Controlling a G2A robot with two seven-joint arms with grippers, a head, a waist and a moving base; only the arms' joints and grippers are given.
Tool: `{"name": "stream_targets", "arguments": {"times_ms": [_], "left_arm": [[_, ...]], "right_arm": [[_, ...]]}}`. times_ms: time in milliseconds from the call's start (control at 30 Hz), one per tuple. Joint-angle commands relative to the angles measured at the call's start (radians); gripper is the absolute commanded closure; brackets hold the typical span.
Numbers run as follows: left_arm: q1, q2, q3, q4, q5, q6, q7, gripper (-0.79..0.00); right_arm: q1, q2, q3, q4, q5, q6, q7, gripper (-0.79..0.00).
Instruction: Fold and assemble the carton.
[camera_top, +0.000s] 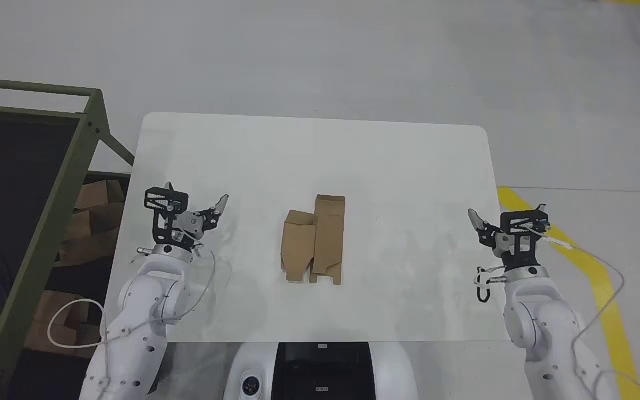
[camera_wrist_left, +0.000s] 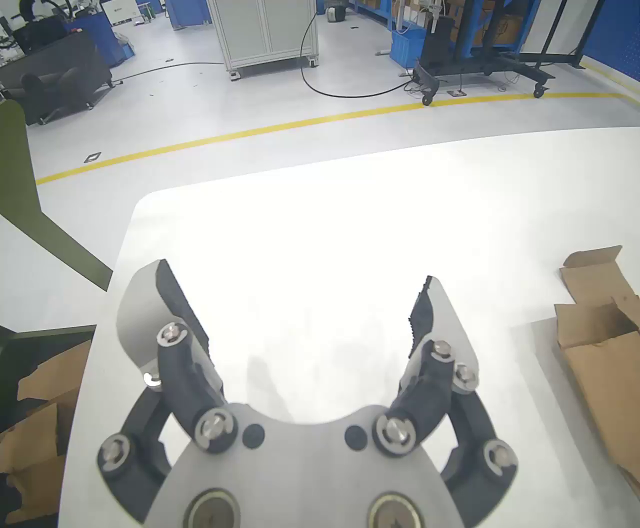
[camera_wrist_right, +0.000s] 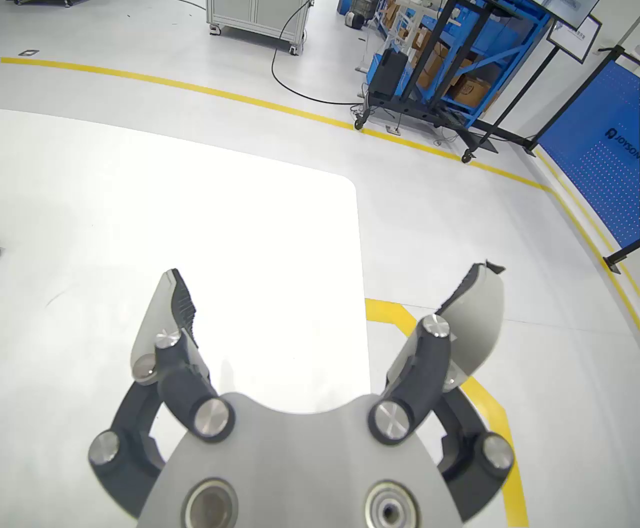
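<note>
A partly folded brown carton (camera_top: 314, 240) lies in the middle of the white table (camera_top: 400, 160), its flaps spread out. In the left wrist view the carton (camera_wrist_left: 600, 320) shows off to one side. My left gripper (camera_top: 190, 205) hovers over the table's left part, well apart from the carton, open with nothing between its fingers (camera_wrist_left: 172, 310). My right gripper (camera_top: 508, 222) sits at the table's right edge, open and holding nothing; one finger (camera_wrist_right: 172, 305) is over the table, the other over the floor.
A dark green frame (camera_top: 60, 180) stands left of the table, with brown cardboard boxes (camera_top: 90, 220) beneath it. Yellow floor tape (camera_top: 560, 240) runs past the table's right edge. Bare tabletop surrounds the carton on all sides.
</note>
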Motion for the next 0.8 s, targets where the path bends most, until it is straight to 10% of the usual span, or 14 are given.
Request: {"name": "stream_targets", "arguments": {"times_ms": [0, 433, 767], "left_arm": [[0.0, 0.0, 0.0, 0.0, 0.0, 0.0, 0.0, -0.785], [0.033, 0.003, -0.029, -0.033, -0.039, -0.092, 0.005, -0.785], [0.088, 0.03, -0.156, -0.109, -0.273, -0.496, -0.235, -0.785]], "right_arm": [[0.0, 0.0, 0.0, 0.0, 0.0, 0.0, 0.0, -0.785], [0.0, 0.0, 0.0, 0.0, 0.0, 0.0, 0.0, -0.785], [0.0, 0.0, 0.0, 0.0, 0.0, 0.0, 0.0, -0.785]]}}
